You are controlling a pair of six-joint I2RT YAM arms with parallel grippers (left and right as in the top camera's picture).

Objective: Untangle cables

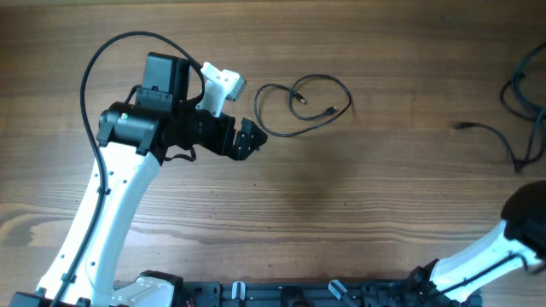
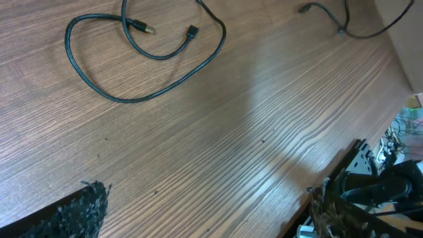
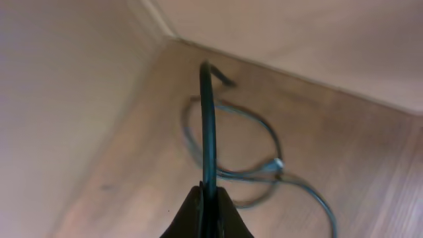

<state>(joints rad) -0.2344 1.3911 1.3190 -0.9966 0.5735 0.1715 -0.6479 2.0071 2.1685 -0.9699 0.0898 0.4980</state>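
Note:
A thin black cable [image 1: 305, 107] lies in a loose loop on the wooden table, both small plugs inside the loop; it also shows in the left wrist view [image 2: 142, 63]. My left gripper [image 1: 249, 139] sits just left of that loop, open and empty; its fingertips [image 2: 211, 211] frame bare table. More black cables [image 1: 522, 94] lie at the far right edge, one plug end [image 1: 461, 126] trailing left. My right gripper [image 3: 209, 198] is shut on a black cable [image 3: 208, 125] that rises from its tips, with more looped cable [image 3: 251, 165] on the table below.
The right arm's white link [image 1: 478, 256] crosses the lower right corner. The left arm's white link [image 1: 102, 222] runs up the left side. A black rail [image 1: 324, 294] lines the table's front edge. A pale wall [image 3: 79, 79] stands close beside the right-hand cables.

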